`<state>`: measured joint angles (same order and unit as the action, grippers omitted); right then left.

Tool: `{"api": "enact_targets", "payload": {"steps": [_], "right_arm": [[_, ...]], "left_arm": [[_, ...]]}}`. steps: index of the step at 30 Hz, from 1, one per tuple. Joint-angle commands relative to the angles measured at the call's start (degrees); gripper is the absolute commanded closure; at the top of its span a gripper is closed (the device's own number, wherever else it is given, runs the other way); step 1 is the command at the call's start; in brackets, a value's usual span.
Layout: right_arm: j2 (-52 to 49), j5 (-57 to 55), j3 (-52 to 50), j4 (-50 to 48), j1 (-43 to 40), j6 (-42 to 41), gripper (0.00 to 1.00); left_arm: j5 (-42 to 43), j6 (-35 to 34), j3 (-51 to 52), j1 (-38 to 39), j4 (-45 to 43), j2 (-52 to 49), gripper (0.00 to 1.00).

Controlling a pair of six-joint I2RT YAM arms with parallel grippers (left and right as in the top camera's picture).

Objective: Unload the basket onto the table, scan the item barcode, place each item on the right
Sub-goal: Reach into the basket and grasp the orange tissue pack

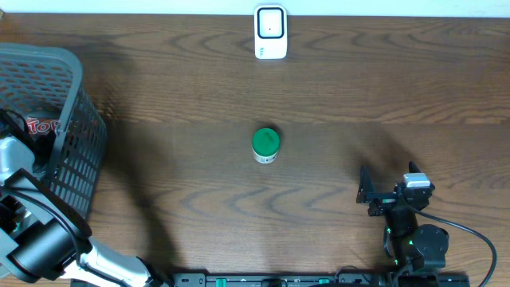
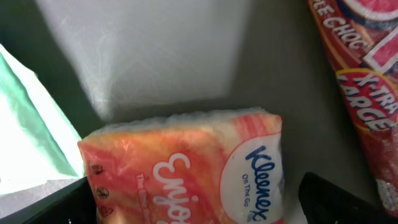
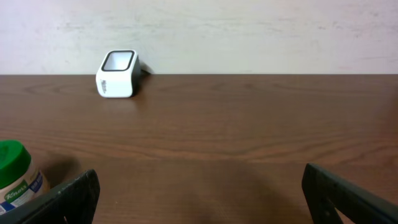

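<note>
Inside the grey basket [image 1: 76, 119], an orange Kleenex tissue pack [image 2: 186, 168] lies on the floor. My left gripper [image 2: 193, 208] is open, its dark fingers [image 2: 339, 199] straddling the pack, with a gap showing on the right side. A white barcode scanner [image 1: 270, 32] stands at the table's far edge and is also in the right wrist view [image 3: 116, 74]. A green-lidded jar [image 1: 265, 145] stands mid-table, left of my right gripper's view [image 3: 15, 177]. My right gripper [image 1: 388, 185] hovers low at the near right, open and empty [image 3: 199, 199].
A red snack bag [image 2: 367, 81] lies to the right of the tissue pack in the basket, and a pale green and white packet [image 2: 31, 124] to its left. The basket walls rise around my left arm [image 1: 12, 163].
</note>
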<state>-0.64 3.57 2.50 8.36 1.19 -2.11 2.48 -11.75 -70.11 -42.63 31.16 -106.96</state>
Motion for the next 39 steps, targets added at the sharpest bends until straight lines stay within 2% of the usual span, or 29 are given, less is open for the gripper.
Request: {"api": "enact_targets", "payload": {"steps": [1, 7, 12, 15, 20, 27, 29, 32, 35, 39], "right_arm": [[0.13, -0.26, -0.2, 0.07, -0.39, 0.48, 0.01], [0.13, -0.26, -0.2, 0.07, -0.39, 0.48, 0.01], [0.13, -0.28, -0.2, 0.07, -0.39, 0.48, 0.01], [0.13, -0.26, -0.2, 0.07, -0.39, 0.48, 0.01], [0.13, -0.26, -0.2, 0.07, -0.39, 0.48, 0.01], [0.13, -0.26, -0.2, 0.07, -0.39, 0.48, 0.01], [0.13, -0.26, -0.2, 0.07, -0.39, 0.48, 0.01], [0.13, -0.26, -0.2, 0.07, -0.39, 0.48, 0.01], [0.13, -0.26, -0.2, 0.07, -0.39, 0.48, 0.01], [0.13, -0.26, -0.2, 0.07, -0.39, 0.48, 0.01]], "left_arm": [[-0.48, -0.52, -0.17, 0.07, -0.28, -1.7, 0.02], [-0.57, -4.24, -0.17, 0.07, 0.0, -5.77, 0.0], [-1.7, -4.22, -1.36, -0.31, 1.14, -5.44, 0.15], [-5.07, -4.2, -4.7, -0.94, 5.25, -4.55, 0.23], [-6.71, -4.24, -11.89, -2.45, 13.68, -1.75, 0.29], [-6.03, -5.95, -23.37, -3.06, 25.57, 5.7, 0.29], [-2.84, -6.62, -26.27, -3.06, 28.0, 8.68, 0.3], [6.36, -9.33, -28.98, -3.04, 28.96, 14.27, 0.3], [17.16, -14.62, -29.44, -2.71, 27.19, 20.26, 0.3], [29.35, -17.55, -29.44, 0.85, 24.2, 27.39, 0.3]]}}
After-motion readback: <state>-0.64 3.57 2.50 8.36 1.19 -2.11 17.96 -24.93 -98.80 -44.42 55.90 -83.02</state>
